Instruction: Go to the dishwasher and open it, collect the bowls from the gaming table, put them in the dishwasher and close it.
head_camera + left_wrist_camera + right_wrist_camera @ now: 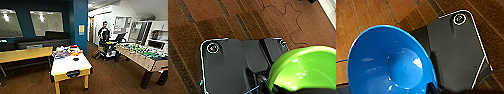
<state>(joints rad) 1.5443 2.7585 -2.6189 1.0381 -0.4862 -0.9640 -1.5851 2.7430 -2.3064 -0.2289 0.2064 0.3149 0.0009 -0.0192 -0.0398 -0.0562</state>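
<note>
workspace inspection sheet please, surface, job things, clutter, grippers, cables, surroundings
surface: brown wood-look floor under the robot; white-topped gaming table ahead, on yellow legs.
job's things: green bowl at the left gripper, blue bowl at the right gripper, both over the floor; dishwasher nothing seen.
clutter: colourful items piled at the far end of the gaming table, a small dark object nearer its middle.
grippers: fingers too hidden to judge on either arm.
cables: thin dark cable snaking over the floor.
surroundings: football table to the right, wooden table to the left, dark sofa by the blue wall, a person standing at the back.
</note>
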